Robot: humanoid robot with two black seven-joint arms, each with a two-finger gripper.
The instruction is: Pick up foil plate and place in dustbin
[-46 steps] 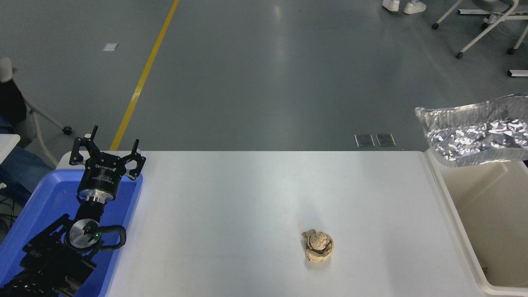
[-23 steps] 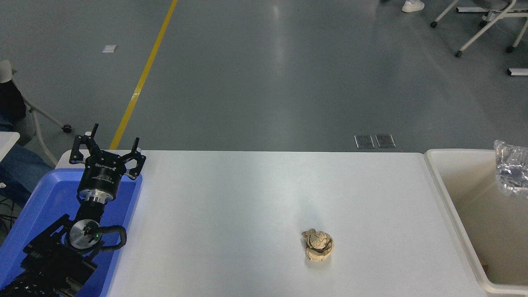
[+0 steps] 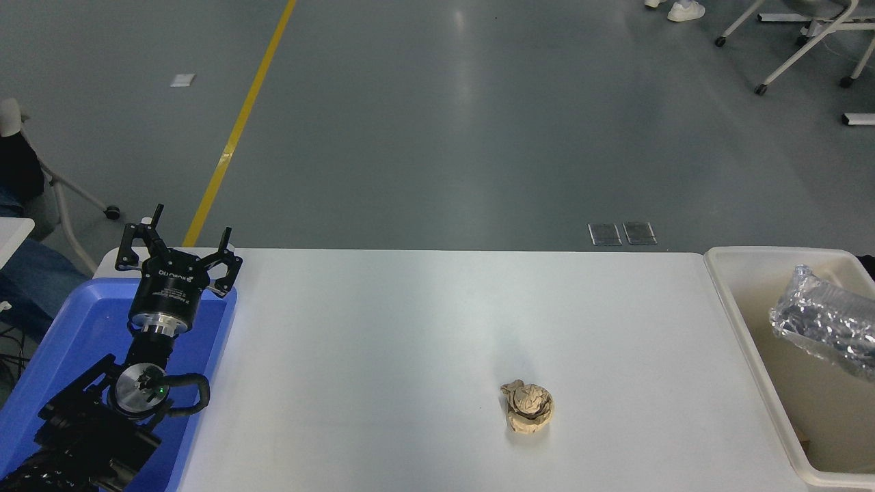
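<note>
The foil plate shows at the mouth of the dustbin, which stands off the desk's right edge; the crinkled silver sheet is seen toward the bin's far right, part of it running out of the picture at the right, so whether it rests on the bin's floor, is propped on something or is still held cannot be told; no right arm or right gripper shows anywhere, and nothing visible is touching the foil; so whether the placing step is finished or still under way cannot be told either. The left gripper hangs parked over the desk's far left corner, above the far end of a blue tray, its fingers spread apart with nothing between them. A small crumpled brown paper ball sits on the white desk toward the near edge, right of centre, well apart from the bin and from the tray; it is no part of this job. What the next move calls for, as a judgement, is little: if the right gripper still has the foil, it should lower it into the bin and open; should the foil prove perched on the wall, a gentle push downward would settle it.
</note>
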